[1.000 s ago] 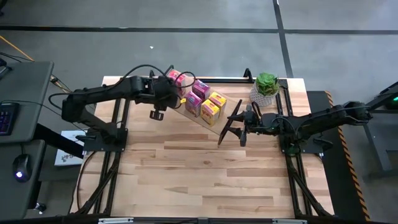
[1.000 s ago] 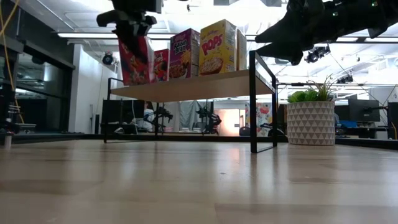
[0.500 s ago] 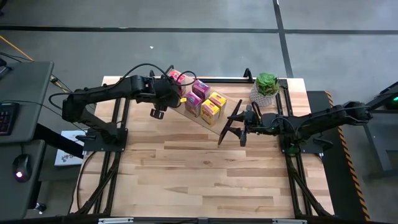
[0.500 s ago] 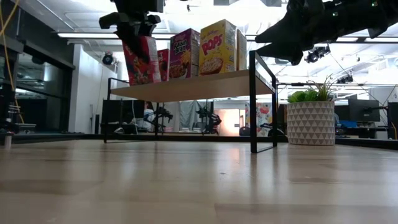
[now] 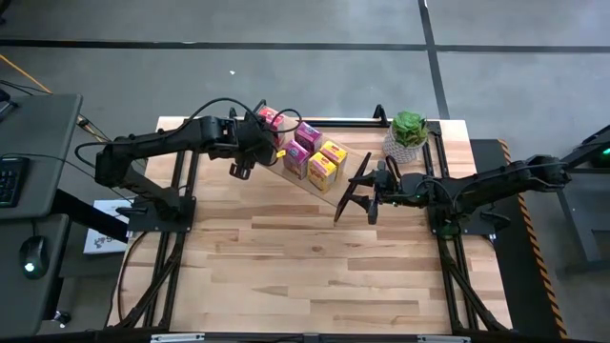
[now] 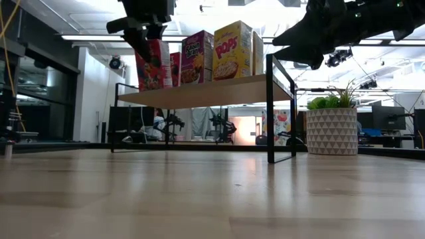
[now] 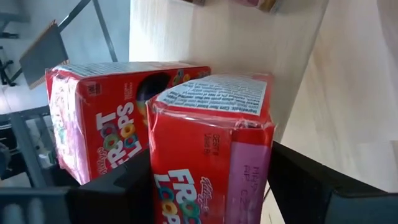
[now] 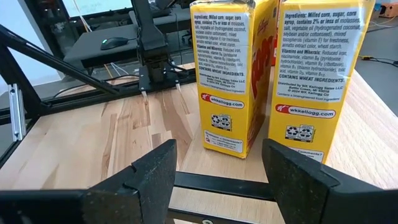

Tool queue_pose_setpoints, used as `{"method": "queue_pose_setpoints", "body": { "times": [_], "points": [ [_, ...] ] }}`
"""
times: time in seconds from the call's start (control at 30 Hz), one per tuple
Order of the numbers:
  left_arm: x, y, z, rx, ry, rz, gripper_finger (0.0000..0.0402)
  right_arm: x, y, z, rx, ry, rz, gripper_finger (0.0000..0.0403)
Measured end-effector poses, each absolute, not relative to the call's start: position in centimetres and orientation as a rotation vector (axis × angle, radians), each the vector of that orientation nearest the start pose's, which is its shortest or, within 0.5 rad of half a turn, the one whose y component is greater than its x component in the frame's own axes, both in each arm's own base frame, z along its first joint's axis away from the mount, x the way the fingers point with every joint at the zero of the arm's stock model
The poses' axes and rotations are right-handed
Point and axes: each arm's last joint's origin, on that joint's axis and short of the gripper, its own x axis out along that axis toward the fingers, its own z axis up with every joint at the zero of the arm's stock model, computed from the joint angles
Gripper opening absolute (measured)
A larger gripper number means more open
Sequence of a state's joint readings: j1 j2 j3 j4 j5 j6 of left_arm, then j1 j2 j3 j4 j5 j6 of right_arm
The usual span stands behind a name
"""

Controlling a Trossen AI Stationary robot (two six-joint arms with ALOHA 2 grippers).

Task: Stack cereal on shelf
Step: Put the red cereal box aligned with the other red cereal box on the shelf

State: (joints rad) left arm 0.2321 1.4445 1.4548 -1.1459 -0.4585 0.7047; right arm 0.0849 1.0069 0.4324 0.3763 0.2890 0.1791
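At upper centre of the high view, the left gripper (image 5: 250, 158) stood with fingers parted either side of a red Froot Loops box (image 7: 208, 155) resting on the shelf (image 6: 199, 91), apparently no longer clamping it. The right gripper (image 5: 355, 191) hovered open near the yellow boxes (image 8: 230, 68). Withdrawing crookedly could snag that box and topple it.

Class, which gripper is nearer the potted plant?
Right. The right gripper hangs just in front of the potted plant; the left gripper is across the shelf, at the red Froot Loops boxes.
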Motion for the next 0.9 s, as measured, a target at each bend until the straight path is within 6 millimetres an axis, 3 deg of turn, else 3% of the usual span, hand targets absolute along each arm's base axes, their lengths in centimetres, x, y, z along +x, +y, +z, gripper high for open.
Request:
{"method": "queue_pose_setpoints", "body": {
  "times": [0.23, 0.57, 0.9],
  "points": [
    [26.1, 7.4, 34.5, 0.749, 1.321, 0.182, 0.0245, 21.1, 1.0, 22.5, 0.141, 0.176, -0.220, 0.0229],
    [26.2, 7.2, 37.6, 0.766, 1.216, 0.254, 0.0245, 21.1, 1.0, 22.5, 0.140, 0.176, -0.220, 0.0229],
    [26.2, 6.9, 37.9, 0.830, 1.237, 0.332, 0.0245, 21.1, 1.0, 22.5, 0.138, 0.177, -0.220, 0.0229]
  ]
}}
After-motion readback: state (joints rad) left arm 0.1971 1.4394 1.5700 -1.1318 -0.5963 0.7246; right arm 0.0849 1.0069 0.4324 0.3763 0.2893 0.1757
